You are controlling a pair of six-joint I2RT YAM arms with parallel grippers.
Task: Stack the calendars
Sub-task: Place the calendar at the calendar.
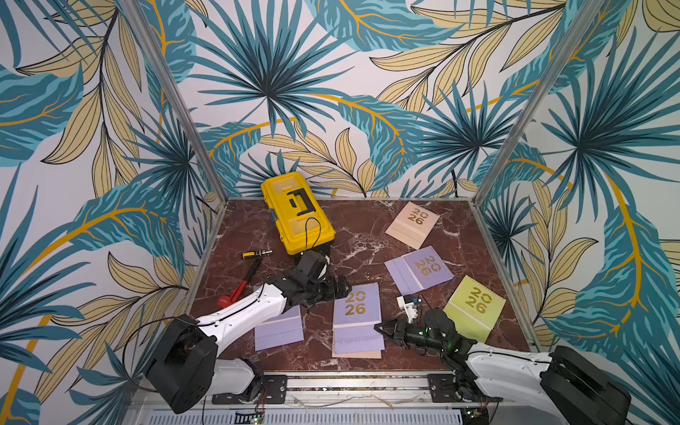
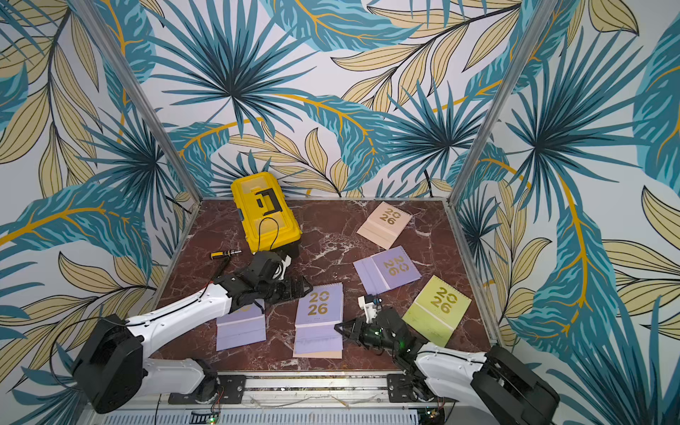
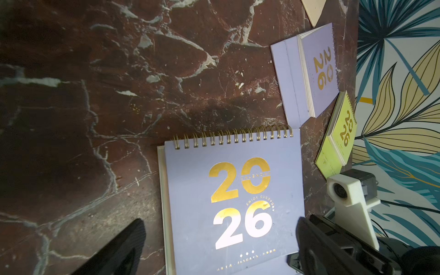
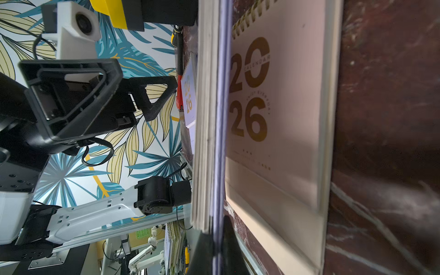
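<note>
Near centre, right gripper (image 1: 379,327) clenched on edge of lilac calendar (image 1: 356,305), peach calendar (image 1: 358,354) underneath, left gripper (image 1: 336,290) splayed wide, holding nothing

**Covered covers, cropped corners**

At near left, the left arm (image 1: 239,314) lies across the far half of the near-left lilac calendar (image 1: 278,331), hiding most of its cover print in both top views. Near centre, the lower peach calendar (image 1: 357,355) shows only a thin near strip beneath the upper lilac calendar (image 1: 356,312). The left wrist view crops the far peach calendar (image 3: 313,9) to a corner. In the top views, the fine print under each "2026" is too small to read.
</note>
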